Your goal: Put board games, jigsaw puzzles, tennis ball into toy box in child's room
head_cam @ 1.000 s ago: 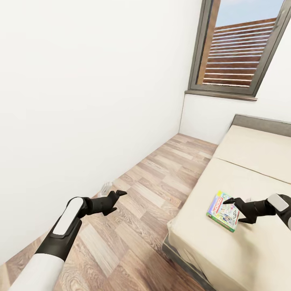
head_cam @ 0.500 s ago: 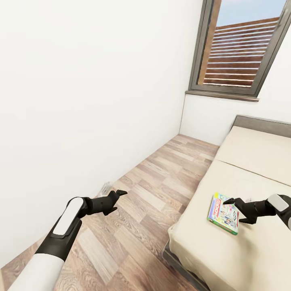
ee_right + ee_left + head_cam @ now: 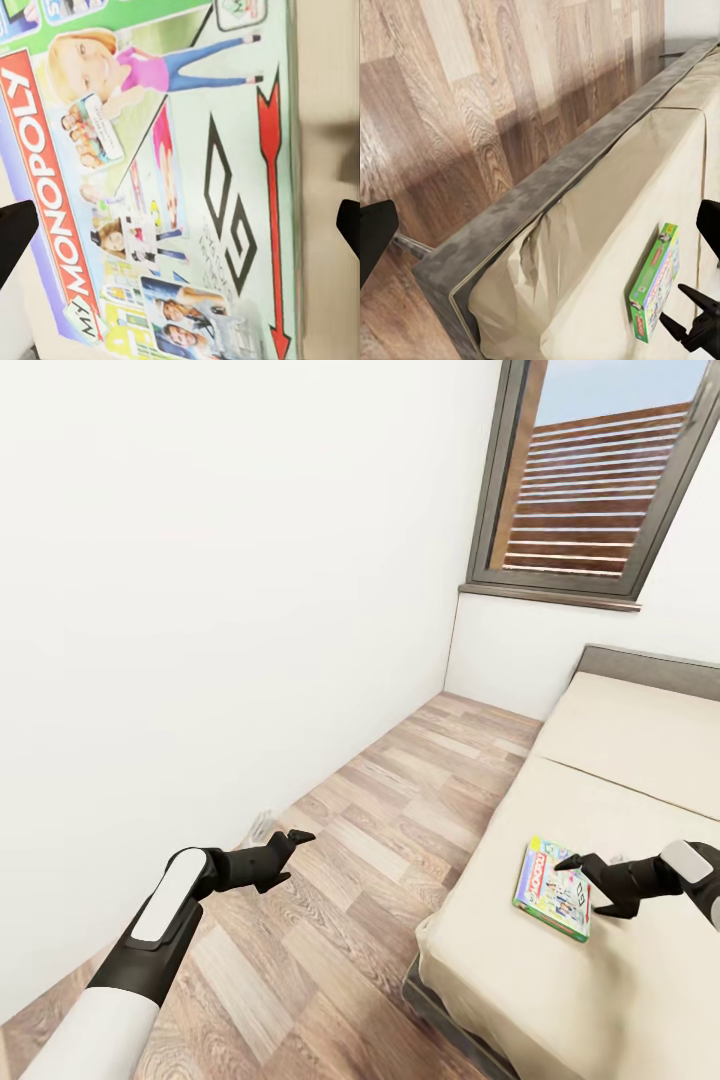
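A green-edged Monopoly board game (image 3: 553,888) is seen lying flat on the beige mattress of the bed (image 3: 640,780), near the mattress edge that faces the wood-plank floor (image 3: 330,880). The right end effector (image 3: 588,882) is held spread wide over the box's far edge, at about 4 o'clock in the head view, its fingers on either side of the box rim and nothing gripped. In the right wrist view the box lid (image 3: 157,172) is seen close below, lettered MONOPOLY. The left end effector (image 3: 292,852) is held over the floor at about 7 o'clock, spread wide open and empty. A grey-framed window (image 3: 600,480) is set at 1 o'clock.
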You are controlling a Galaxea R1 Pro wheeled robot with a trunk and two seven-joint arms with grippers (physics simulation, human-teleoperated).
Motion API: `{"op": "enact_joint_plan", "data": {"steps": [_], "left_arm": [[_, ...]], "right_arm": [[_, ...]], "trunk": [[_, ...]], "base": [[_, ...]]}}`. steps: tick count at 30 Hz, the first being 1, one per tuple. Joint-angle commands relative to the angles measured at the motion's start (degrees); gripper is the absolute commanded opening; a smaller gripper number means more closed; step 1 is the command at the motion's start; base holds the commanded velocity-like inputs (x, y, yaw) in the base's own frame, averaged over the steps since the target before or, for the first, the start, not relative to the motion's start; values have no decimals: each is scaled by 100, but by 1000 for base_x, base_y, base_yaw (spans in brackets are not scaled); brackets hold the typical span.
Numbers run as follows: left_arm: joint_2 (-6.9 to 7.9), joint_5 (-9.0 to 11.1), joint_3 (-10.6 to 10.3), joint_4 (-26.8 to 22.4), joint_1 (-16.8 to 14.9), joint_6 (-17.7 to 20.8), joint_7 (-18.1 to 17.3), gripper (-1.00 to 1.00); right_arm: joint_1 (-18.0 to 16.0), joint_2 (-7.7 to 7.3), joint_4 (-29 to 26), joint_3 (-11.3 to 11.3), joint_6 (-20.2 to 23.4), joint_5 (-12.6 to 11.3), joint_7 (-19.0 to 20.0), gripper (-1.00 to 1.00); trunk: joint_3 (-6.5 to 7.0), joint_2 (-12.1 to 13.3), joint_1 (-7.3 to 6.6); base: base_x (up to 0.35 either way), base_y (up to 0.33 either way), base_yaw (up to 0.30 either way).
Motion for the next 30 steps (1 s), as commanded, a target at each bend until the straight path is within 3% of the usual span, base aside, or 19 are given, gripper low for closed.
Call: {"op": "enact_joint_plan", "data": {"steps": [1, 16, 30], "left_arm": [[4, 60, -9, -7, -3, -6, 57, 100], [2, 58, -6, -4, -3, -5, 57, 100], [2, 56, -12, 24, -10, -10, 57, 100]], "right_arm": [[-4, -4, -1, 39, 12, 33, 59, 100], [-5, 9, -16, 39, 0, -62, -36, 100], [-9, 17, -42, 39, -9, -111, -28, 100]], "trunk": [[-5, -2, -1], [-5, -2, -1], [-5, -2, -1]], "base": [[3, 0, 0], [1, 0, 20], [0, 0, 226]]}}
